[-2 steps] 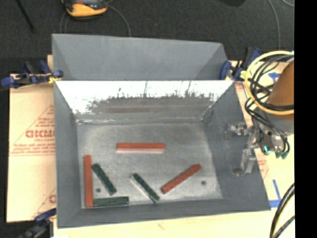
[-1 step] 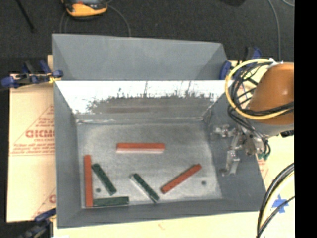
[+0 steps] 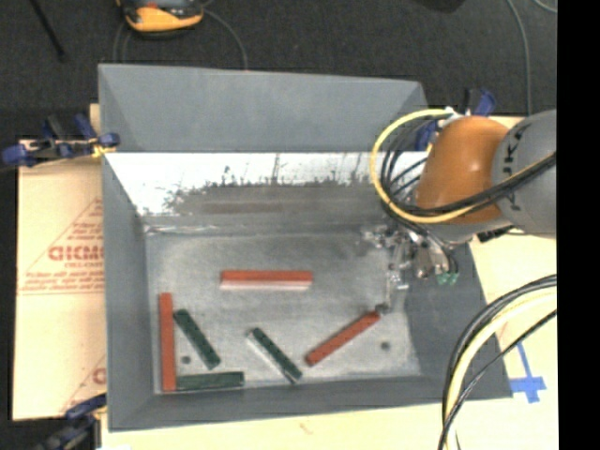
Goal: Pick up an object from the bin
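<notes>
My gripper (image 3: 397, 284) hangs at the right side of the bin floor, below the orange wrist cover. Its tip is just above the upper right end of a red bar (image 3: 343, 337) that lies slanted on the floor, running down to the left. Whether it touches the bar is not clear. A second red bar (image 3: 266, 278) lies level in the middle of the floor, well left of the gripper. A dark green bar (image 3: 275, 354) lies slanted just left of the slanted red one.
Along the left wall a red bar (image 3: 167, 342) lies lengthwise. Beside it are a slanted green bar (image 3: 196, 338) and a level green bar (image 3: 210, 381) at the front wall. The arm with looped cables reaches in over the right rim.
</notes>
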`<action>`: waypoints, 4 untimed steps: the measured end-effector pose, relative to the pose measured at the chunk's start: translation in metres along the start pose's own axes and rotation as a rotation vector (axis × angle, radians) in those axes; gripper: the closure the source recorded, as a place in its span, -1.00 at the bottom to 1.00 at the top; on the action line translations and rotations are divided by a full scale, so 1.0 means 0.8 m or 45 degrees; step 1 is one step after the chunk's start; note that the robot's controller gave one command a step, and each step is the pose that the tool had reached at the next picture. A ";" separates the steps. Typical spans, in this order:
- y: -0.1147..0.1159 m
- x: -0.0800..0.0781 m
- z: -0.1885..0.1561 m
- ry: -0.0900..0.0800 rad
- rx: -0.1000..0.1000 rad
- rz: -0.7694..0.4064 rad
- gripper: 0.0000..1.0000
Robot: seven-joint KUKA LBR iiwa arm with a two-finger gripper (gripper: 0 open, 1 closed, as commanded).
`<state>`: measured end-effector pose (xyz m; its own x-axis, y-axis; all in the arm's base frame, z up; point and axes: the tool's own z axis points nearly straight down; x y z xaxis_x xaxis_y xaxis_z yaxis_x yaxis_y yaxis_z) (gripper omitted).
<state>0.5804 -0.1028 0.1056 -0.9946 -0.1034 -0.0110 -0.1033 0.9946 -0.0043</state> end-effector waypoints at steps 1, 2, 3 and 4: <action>-0.007 0.092 0.039 0.007 -0.003 0.148 1.00; -0.007 0.092 0.040 0.007 -0.001 0.143 -1.00; -0.007 0.092 0.040 0.007 -0.001 0.142 -1.00; 0.078 0.111 0.041 0.013 -0.004 0.327 1.00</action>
<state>0.4857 -0.0498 0.0717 -0.9883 0.1524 -0.0012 0.1524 0.9883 0.0005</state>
